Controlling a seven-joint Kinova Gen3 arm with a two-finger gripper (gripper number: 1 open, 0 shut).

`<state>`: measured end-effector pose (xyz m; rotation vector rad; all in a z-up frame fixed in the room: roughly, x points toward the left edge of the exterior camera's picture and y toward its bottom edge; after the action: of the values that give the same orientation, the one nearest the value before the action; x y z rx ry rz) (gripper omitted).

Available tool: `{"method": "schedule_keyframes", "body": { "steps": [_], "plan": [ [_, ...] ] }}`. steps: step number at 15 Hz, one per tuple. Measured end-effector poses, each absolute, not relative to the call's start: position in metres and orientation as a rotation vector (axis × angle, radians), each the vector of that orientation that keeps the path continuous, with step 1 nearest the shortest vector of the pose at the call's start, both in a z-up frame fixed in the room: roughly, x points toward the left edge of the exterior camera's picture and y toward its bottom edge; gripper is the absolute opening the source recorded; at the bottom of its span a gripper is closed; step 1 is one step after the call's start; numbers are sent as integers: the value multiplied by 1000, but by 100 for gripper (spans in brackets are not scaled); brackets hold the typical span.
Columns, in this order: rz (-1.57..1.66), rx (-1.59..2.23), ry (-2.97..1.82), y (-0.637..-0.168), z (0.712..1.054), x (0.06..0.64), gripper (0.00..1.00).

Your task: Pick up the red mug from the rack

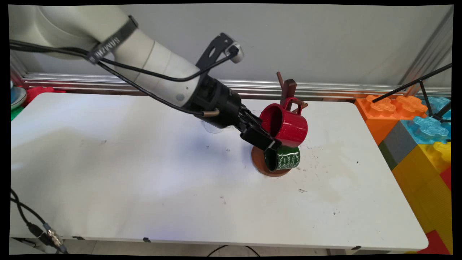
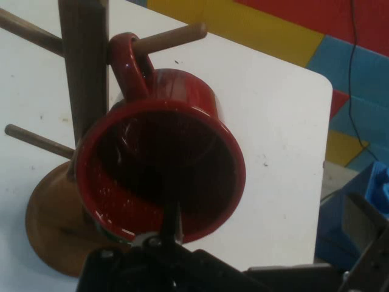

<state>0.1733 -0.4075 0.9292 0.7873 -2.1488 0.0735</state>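
Hand [image 1: 264,138] sits at the lower lip of a red mug [image 1: 288,126], its black tip touching or just short of the rim. It is not pinching that rim but standing spread beside it. The red mug hangs tilted on a wooden mug stand [image 1: 288,88], mouth turned toward the hand. In the hand view, its handle is looped over an upper peg [image 2: 170,38] right beside the post. Below it a green mug [image 1: 283,159] with white lettering lies on its side, low against the stand's round base [image 1: 258,163]. The stand rests on the white surface [image 1: 144,173], toward its far right. Large coloured toy blocks [image 1: 415,144] are stacked beyond the right edge.
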Motion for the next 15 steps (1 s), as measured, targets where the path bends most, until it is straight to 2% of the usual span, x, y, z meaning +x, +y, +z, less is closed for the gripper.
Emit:
{"method": "schedule_keyframes", "body": {
  "steps": [13,14,15],
  "plan": [
    [106,810,-2072,-416,897,153,100],
    [107,810,-2067,-417,895,152,0],
    [109,809,-2063,-417,894,152,0]
  ]
}}
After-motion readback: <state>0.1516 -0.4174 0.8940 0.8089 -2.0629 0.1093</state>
